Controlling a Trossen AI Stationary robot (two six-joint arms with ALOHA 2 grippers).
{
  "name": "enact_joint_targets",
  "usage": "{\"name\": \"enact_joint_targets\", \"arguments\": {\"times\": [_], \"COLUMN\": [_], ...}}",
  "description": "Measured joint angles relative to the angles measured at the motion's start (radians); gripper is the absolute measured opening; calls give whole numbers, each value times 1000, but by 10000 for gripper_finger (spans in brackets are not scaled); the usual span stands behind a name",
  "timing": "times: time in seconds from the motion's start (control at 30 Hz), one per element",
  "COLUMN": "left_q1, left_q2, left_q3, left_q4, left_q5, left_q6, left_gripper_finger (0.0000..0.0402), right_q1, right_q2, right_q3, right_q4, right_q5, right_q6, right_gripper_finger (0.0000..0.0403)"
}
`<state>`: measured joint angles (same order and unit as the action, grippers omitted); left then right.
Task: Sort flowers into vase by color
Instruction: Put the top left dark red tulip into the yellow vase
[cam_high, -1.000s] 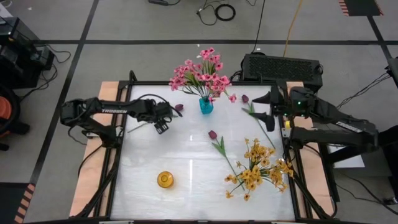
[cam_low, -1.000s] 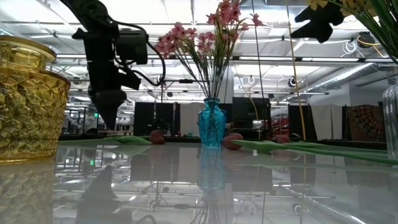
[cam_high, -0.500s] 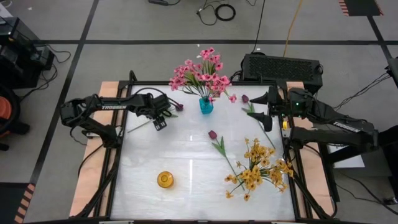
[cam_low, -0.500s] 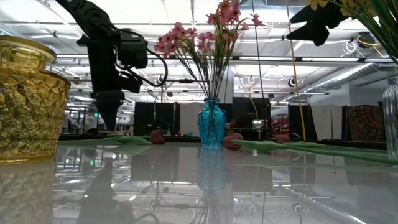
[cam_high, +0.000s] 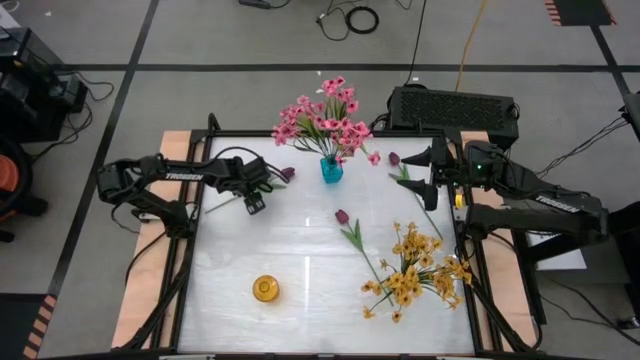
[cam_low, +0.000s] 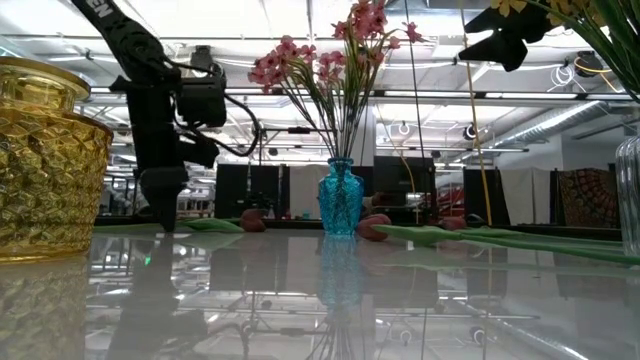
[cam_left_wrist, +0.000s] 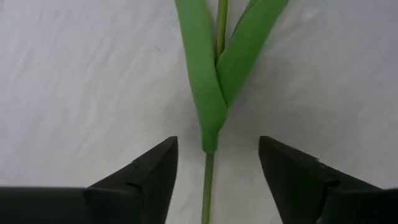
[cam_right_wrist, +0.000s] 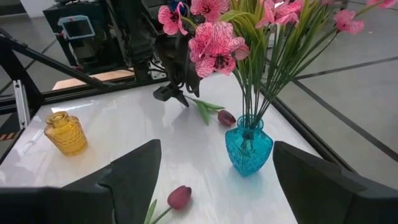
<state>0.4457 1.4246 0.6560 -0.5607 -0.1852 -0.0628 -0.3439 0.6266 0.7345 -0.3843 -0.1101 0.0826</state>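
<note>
My left gripper (cam_high: 252, 200) (cam_low: 165, 205) points down, low over the far-left tulip, open. In the left wrist view its fingers (cam_left_wrist: 155, 177) stand on either side of the bare green stem (cam_left_wrist: 208, 186), just below the leaves (cam_left_wrist: 211, 81), without touching it. That tulip lies flat, its maroon bud (cam_high: 288, 172) toward the blue vase (cam_high: 331, 170), which holds the pink sprays (cam_high: 322, 118). Two more tulips (cam_high: 342, 216) (cam_high: 394, 158) lie on the table, and the yellow sprays (cam_high: 415, 270) stand in a clear glass vase. My right gripper (cam_high: 432, 170) (cam_right_wrist: 217, 186) waits open, raised at the far right.
A small yellow glass vase (cam_high: 265, 289) (cam_low: 45, 160) stands near the table's near edge, left of centre. The middle of the white table (cam_high: 300, 240) between the vases is bare. The yellow sprays and two tulip stems crowd the right half.
My left gripper has come down toward the table and shifted slightly toward the left edge, ending low over the far-left tulip's stem. The flowers and vases have stayed where they were.
</note>
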Motion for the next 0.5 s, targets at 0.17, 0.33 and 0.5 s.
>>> {"name": "enact_joint_targets", "arguments": {"times": [0.17,0.33,0.5], "left_q1": [14,17,18], "left_q2": [-1,0,1], "left_q3": [-24,-25,-25], "left_q4": [32,39,40], "left_q5": [13,22,30], "left_q6": [-2,18,35], "left_gripper_finger": [184,147,96], "right_q1": [0,0,0], "right_q2": [0,0,0], "right_q3": [0,0,0], "right_q4": [9,9,10], "right_q5": [0,0,-4], "right_q6": [0,0,0], "right_gripper_finger": [302,302,302]}}
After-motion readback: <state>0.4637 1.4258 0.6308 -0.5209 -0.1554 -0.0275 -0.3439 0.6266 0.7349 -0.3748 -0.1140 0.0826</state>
